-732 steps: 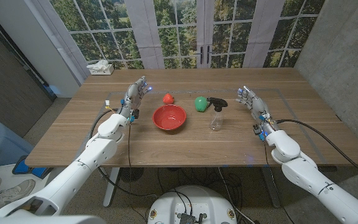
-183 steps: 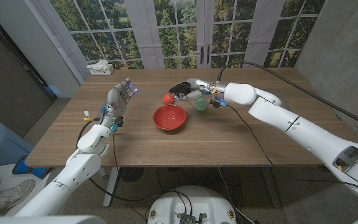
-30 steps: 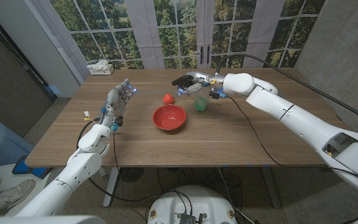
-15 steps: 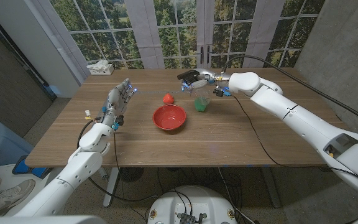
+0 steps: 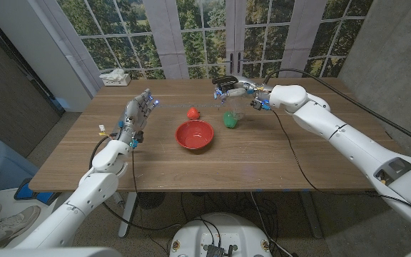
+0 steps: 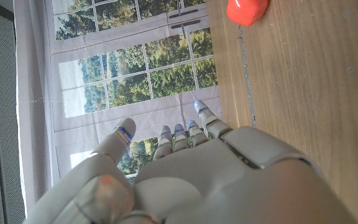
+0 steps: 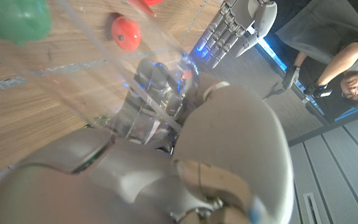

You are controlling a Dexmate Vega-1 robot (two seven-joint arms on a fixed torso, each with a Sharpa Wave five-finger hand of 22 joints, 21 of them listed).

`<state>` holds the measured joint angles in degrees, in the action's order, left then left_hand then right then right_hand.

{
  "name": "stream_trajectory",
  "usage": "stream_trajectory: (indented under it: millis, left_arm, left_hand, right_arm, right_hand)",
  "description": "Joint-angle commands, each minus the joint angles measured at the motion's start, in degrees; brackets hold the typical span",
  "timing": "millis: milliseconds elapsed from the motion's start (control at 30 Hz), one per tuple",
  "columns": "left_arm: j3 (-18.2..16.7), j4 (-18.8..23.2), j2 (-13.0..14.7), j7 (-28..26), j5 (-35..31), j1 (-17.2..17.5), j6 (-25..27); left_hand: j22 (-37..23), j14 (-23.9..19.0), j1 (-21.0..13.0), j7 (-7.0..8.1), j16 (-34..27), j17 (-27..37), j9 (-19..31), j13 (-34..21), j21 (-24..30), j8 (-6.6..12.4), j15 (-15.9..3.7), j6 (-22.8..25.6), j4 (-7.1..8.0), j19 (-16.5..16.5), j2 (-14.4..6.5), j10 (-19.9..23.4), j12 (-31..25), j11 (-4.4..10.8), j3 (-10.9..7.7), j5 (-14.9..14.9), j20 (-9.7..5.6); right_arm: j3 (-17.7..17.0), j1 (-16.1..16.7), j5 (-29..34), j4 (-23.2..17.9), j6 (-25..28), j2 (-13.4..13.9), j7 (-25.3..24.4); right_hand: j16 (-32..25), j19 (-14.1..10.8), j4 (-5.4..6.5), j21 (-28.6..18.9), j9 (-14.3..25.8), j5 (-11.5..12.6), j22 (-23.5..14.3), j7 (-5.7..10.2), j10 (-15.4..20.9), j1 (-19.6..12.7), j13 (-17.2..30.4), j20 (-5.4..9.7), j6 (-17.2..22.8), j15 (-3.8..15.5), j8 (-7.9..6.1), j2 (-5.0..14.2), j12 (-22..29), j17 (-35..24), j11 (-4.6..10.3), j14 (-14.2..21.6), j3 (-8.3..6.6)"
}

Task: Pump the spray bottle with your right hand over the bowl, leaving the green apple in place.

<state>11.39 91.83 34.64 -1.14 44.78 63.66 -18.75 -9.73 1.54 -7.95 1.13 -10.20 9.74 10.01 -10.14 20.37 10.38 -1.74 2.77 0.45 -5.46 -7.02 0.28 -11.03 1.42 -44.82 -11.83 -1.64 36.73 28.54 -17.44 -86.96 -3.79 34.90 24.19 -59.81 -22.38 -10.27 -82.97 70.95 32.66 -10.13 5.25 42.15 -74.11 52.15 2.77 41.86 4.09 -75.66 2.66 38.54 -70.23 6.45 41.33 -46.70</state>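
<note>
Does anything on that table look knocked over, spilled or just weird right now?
One oddity: the right hand holds the spray bottle in the air behind the green apple, not above the red bowl. I see no spill. The small red fruit and the bowl sit normally.

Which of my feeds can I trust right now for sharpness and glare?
Head view: sharp, evenly daylit, red bowl and green apple crisp. Right wrist view: the clear spray bottle sits so close it smears, and the right hand is soft. Left wrist view: left hand blurred, windows bright behind.
</note>
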Motion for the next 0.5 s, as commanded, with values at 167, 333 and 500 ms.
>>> stream_trajectory:
  millis: [167,333,500]
  left_arm:
    - [0.2,1.9,0.6,-1.2,-0.9,0.5,0.7]
    - [0.3,2.3,0.6,-1.4,-1.1,0.4,0.8]
    - [0.5,2.5,0.6,-1.5,-1.3,0.4,1.0]
  left_hand:
    - [-0.2,0.2,-0.9,-0.29,-0.3,0.1,0.1,-0.1,-0.4,0.13,-0.53,0.1,-0.06,-0.5,-4.0,-0.3,-0.1,-0.14,0.28,0.0,0.03]
    - [-0.2,0.2,-0.9,-0.28,-0.3,0.1,0.1,-0.1,-0.4,0.12,-0.54,0.1,-0.05,-0.5,-4.0,-0.3,-0.1,-0.11,0.32,0.1,0.04]
    - [-0.2,0.2,-1.0,-0.25,-0.3,0.1,0.1,-0.1,-0.5,0.14,-0.5,0.1,-0.05,-0.6,-4.0,-0.3,-0.1,-0.14,0.37,0.1,0.06]
  right_arm:
    - [-3.3,2.5,-8.7,3.0,-2.4,-0.3,0.6]
    - [-4.1,3.6,-10.0,2.7,-3.2,-0.1,-0.1]
    - [-5.0,4.6,-11.6,2.5,-3.2,0.1,-0.7]
  right_hand:
    - [-0.7,0.7,0.1,-0.3,-0.8,1.0,-0.2,1.21,-1.5,-0.5,1.2,5.13,-4.7,7.5,-13.1,1.09,0.1,-0.2,0.21,-1.3,1.06]
    - [-0.9,0.9,0.04,-0.5,-2.7,1.0,-0.2,3.13,-2.3,-0.8,1.4,5.09,-7.8,7.58,-10.98,1.31,0.0,-0.2,0.43,-1.8,1.58]
    - [-1.0,1.6,0.18,-0.7,-13.9,0.9,-0.1,4.87,-3.5,-1.2,2.0,5.33,-9.3,7.64,-2.23,1.82,0.2,0.0,0.7,-2.4,2.78]
